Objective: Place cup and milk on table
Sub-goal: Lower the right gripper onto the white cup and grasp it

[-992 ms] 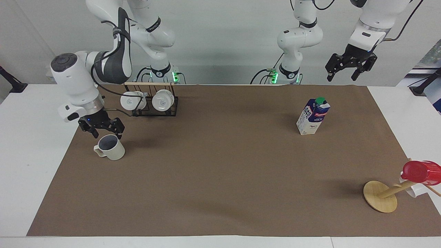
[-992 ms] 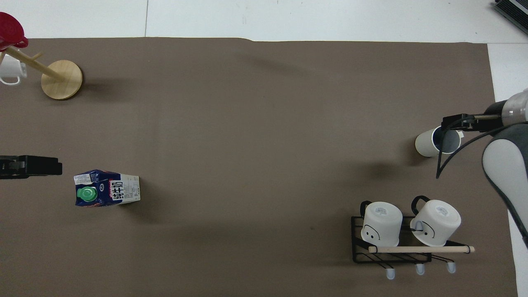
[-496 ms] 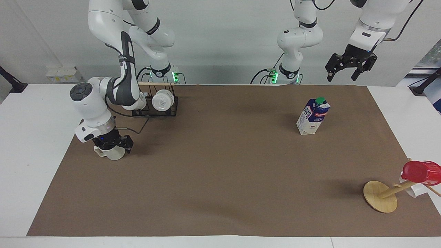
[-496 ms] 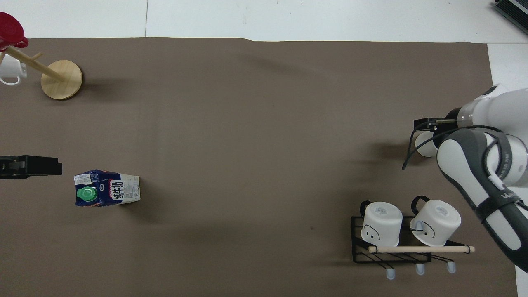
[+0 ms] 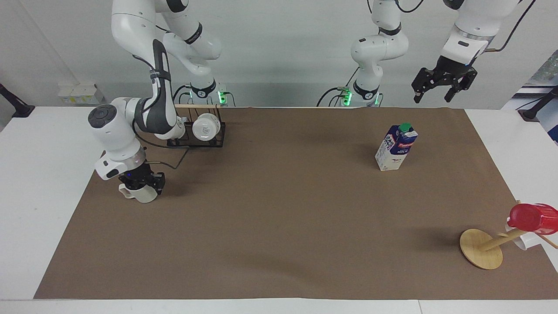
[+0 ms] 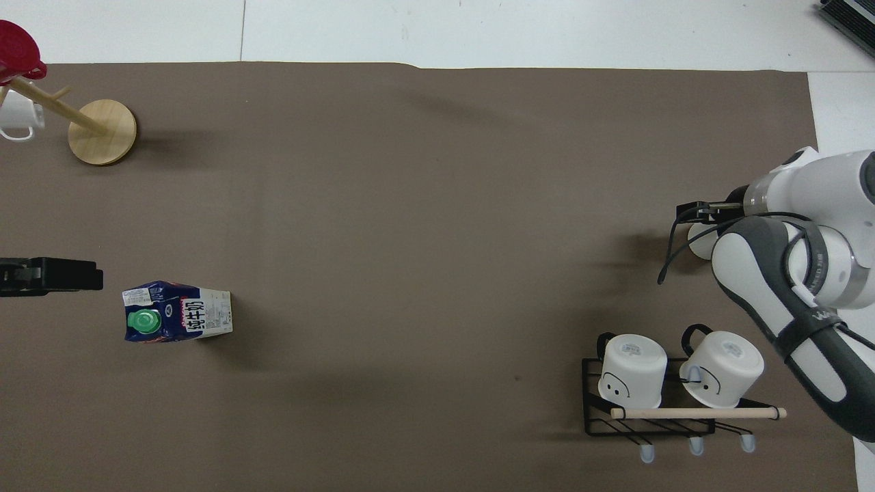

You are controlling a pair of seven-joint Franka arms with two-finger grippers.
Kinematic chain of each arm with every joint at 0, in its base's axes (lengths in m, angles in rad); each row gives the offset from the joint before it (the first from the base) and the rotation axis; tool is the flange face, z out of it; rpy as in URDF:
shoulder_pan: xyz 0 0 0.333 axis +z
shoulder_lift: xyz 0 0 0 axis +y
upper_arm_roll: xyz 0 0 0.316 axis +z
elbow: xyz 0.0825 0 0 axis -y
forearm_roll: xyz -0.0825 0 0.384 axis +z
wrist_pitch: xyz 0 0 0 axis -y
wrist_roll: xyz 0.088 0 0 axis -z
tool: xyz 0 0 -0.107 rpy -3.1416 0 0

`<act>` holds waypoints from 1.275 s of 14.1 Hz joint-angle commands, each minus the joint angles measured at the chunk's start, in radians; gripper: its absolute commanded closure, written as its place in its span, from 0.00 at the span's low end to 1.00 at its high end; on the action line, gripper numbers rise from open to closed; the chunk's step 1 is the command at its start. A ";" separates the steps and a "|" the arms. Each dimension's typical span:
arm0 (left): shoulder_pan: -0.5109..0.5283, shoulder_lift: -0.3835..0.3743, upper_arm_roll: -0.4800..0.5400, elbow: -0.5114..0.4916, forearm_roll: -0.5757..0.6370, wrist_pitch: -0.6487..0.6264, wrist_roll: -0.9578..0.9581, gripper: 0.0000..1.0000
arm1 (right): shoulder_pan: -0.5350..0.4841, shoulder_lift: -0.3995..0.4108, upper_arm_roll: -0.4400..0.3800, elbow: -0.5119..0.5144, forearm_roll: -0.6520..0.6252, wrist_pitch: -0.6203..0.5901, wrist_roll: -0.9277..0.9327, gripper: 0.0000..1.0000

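Observation:
The beige-grey cup [image 5: 146, 196] stands on the table's brown sheet [image 5: 279, 226] near the right arm's end. My right gripper [image 5: 141, 185] is down on it and covers its top; only the lower body and handle show. In the overhead view the right gripper [image 6: 694, 212] and arm hide most of the cup [image 6: 698, 244]. The milk [image 5: 396, 147] stands upright on the sheet toward the left arm's end; it also shows in the overhead view [image 6: 178, 320]. My left gripper [image 5: 444, 89] is open and empty, waiting in the air; its tip shows in the overhead view [image 6: 51, 275].
A black wire rack [image 5: 198, 138] with two white mugs [image 6: 632, 369] stands close to the robots, beside the right arm. A wooden stand [image 5: 481, 248] with a red cup [image 5: 532, 218] is at the left arm's end, farthest from the robots.
My right gripper came down from above the cup onto it, and the arm bent low over it. In the last half second it hardly moved. The left arm and the milk stayed still.

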 commanded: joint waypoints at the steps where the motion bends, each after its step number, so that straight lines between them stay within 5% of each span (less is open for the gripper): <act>1: 0.006 0.007 -0.004 0.021 0.018 -0.025 -0.001 0.00 | -0.011 -0.019 0.010 -0.012 0.013 -0.010 -0.007 1.00; 8: 0.006 0.007 -0.004 0.021 0.018 -0.025 -0.001 0.00 | 0.125 -0.019 0.009 0.056 0.012 -0.012 0.212 1.00; 18: 0.006 0.007 -0.003 0.021 0.018 -0.023 -0.001 0.00 | 0.441 0.019 0.007 0.155 -0.031 -0.012 0.838 1.00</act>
